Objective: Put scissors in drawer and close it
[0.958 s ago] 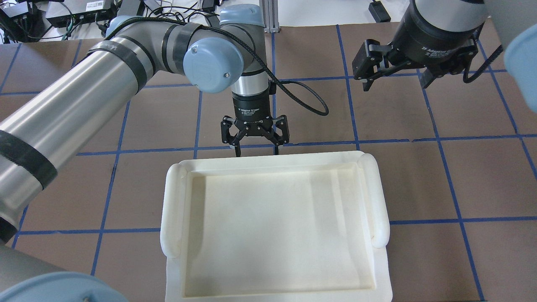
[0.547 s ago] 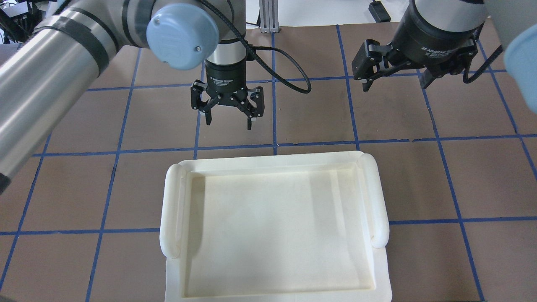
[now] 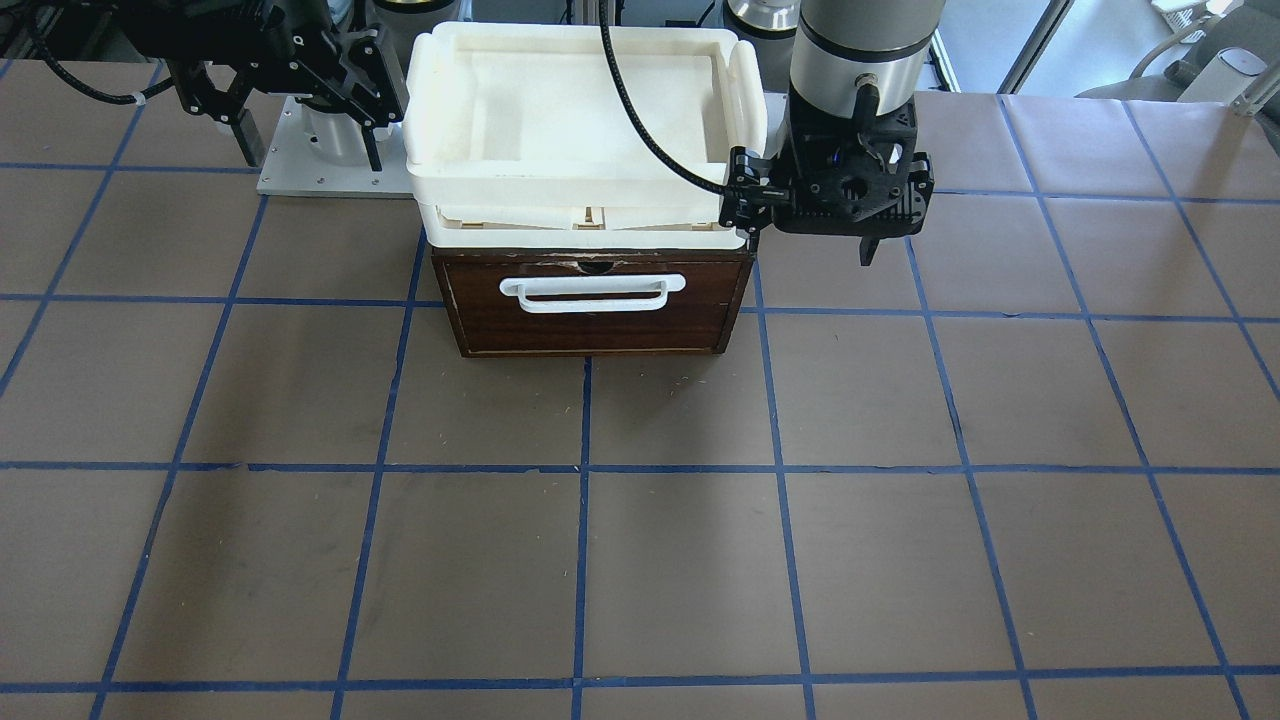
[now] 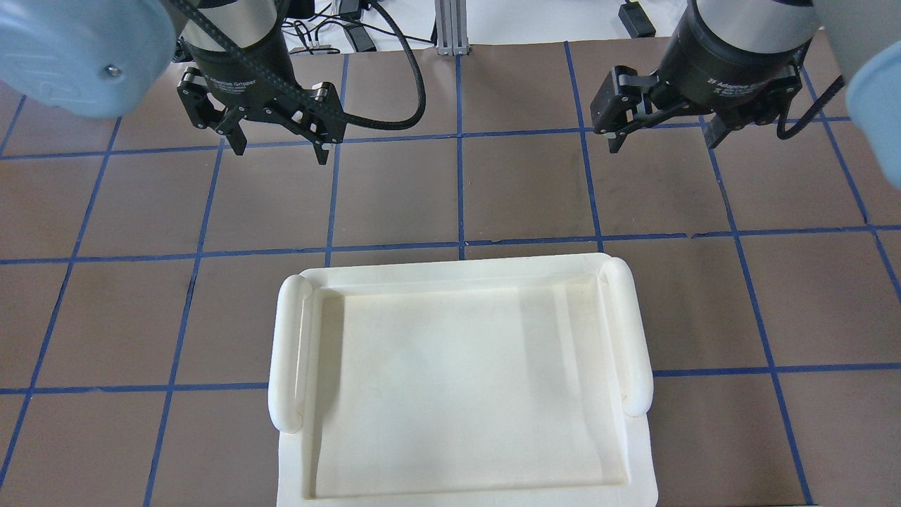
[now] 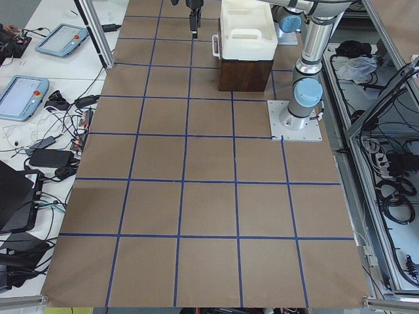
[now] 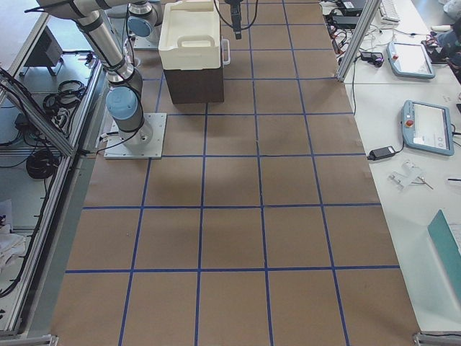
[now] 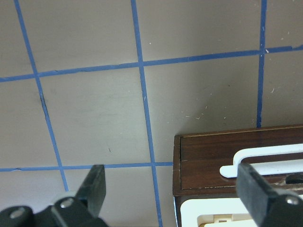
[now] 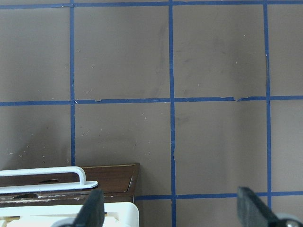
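Brown drawer (image 3: 600,330) is shut; scissors unseen, probably inside. Left gripper (image 4: 280,146) and right gripper (image 4: 663,138) spread wide, empty; only withdrawal remains.

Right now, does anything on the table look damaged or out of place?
The dark brown wooden drawer has a chip in its front's top edge, above the white bar handle. Otherwise nothing stands out.

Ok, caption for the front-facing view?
Left pincer and right pincer, both open, flank the shut drawer under a white tray.
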`<action>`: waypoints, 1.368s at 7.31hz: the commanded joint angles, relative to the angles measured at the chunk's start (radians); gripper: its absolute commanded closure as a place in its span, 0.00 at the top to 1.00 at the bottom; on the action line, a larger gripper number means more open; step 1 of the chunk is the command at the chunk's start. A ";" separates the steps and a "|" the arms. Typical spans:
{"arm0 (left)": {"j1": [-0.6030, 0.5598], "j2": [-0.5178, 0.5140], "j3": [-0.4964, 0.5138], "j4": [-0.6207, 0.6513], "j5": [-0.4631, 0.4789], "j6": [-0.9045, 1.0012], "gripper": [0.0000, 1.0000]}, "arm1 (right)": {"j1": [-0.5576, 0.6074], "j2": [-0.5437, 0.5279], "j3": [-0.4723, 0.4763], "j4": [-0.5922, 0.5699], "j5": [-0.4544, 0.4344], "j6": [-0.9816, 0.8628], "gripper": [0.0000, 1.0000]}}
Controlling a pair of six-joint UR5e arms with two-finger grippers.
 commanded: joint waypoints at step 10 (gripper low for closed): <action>0.174 0.131 -0.099 0.015 -0.107 0.023 1.00 | 0.000 0.001 0.000 -0.001 0.000 0.000 1.00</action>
